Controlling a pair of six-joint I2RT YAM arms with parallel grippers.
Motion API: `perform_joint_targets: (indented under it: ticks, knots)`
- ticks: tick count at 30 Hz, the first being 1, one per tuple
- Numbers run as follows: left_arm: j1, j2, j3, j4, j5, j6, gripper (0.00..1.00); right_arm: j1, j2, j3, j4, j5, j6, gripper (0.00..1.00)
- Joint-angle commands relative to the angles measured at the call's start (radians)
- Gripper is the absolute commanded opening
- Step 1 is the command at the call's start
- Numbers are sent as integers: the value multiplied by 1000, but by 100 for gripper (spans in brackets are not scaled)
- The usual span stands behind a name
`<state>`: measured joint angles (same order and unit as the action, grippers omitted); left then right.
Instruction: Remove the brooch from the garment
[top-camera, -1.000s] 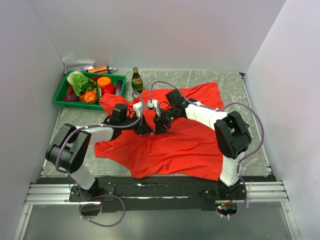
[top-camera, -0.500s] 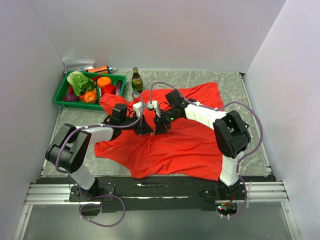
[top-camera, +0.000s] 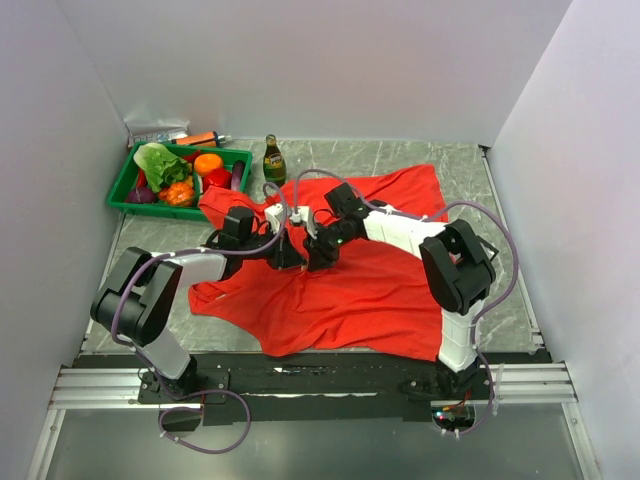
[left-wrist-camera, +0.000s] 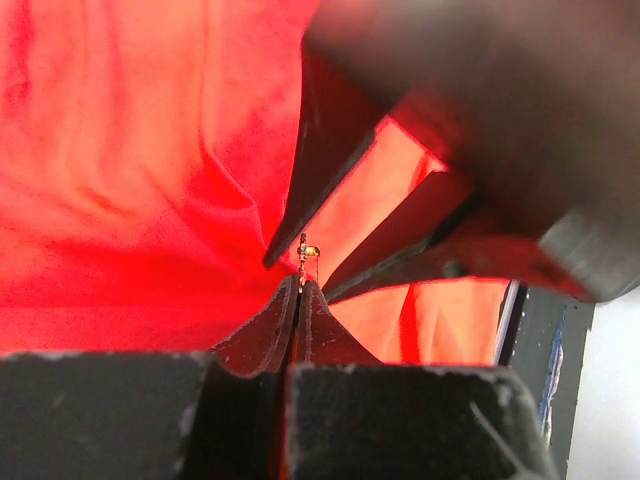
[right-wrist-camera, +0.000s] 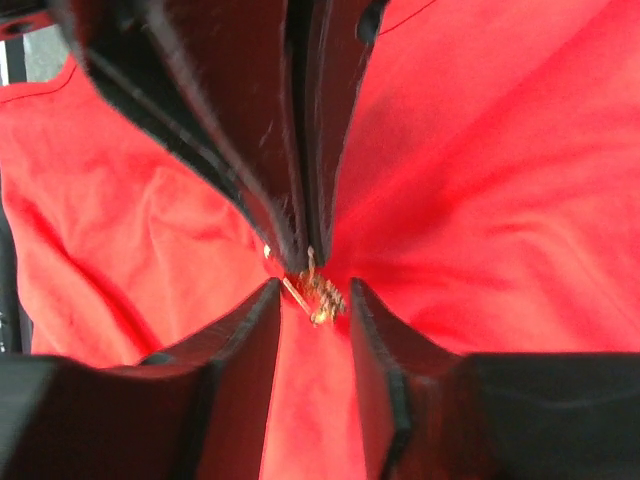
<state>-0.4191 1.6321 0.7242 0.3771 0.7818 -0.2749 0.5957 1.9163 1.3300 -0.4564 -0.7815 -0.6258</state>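
Note:
The red garment (top-camera: 370, 290) lies spread over the table. My left gripper (top-camera: 291, 257) is shut on the brooch, as the left wrist view (left-wrist-camera: 298, 286) shows. The tiny gold brooch (left-wrist-camera: 306, 247) sticks out just past its fingertips. My right gripper (top-camera: 318, 254) faces it tip to tip. In the right wrist view the right gripper (right-wrist-camera: 312, 300) is open, and the brooch (right-wrist-camera: 320, 290) sits between its two fingertips, touching neither. The right fingers (left-wrist-camera: 325, 165) also show dark and blurred in the left wrist view. The brooch is too small to see from the top.
A green tray (top-camera: 122, 197) of toy vegetables stands at the back left. A small green bottle (top-camera: 274, 160) stands beside it, near the garment's collar. An orange marker (top-camera: 200, 138) lies behind the tray. White walls close in the left, back and right sides.
My right gripper has moved slightly left, closing up on the left gripper's tips. The left arm and the garment have stayed still.

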Motion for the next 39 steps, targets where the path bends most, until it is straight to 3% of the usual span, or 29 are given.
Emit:
perform_joint_targets:
  ticks: [1,10,14,18,20,22,24,25,26,29,34,39]
  knots:
    - [-9,-9,24,37,50,6,1,27,13,48,19,21,-2,36]
    - [-9,-3,27,17,51,28,1,24,6,63,-33,-12,-3,34]
    - [-9,-3,27,16,56,32,1,16,-19,44,-51,-13,-54,18]
    - [-9,5,37,26,76,28,1,15,33,103,-106,-35,-48,9]
    - [-9,9,44,31,82,20,1,15,62,153,-126,-45,3,1]
    - [-9,9,49,26,88,17,1,15,90,178,-111,-33,105,0]
    - [-9,11,47,17,85,28,1,12,87,198,-107,-59,149,6]
    - [-9,6,46,8,73,35,1,6,75,198,-111,-64,152,14]
    - [-9,2,46,-10,65,43,1,3,60,190,-116,-62,152,31]
    - [-7,-11,49,-53,37,80,1,-43,-29,170,-116,-108,149,47]
    - [-1,-15,63,-84,24,126,1,-82,-122,147,-260,-84,-42,53]
    - [-1,-5,80,-99,28,146,1,-89,-166,37,-245,14,-100,55]
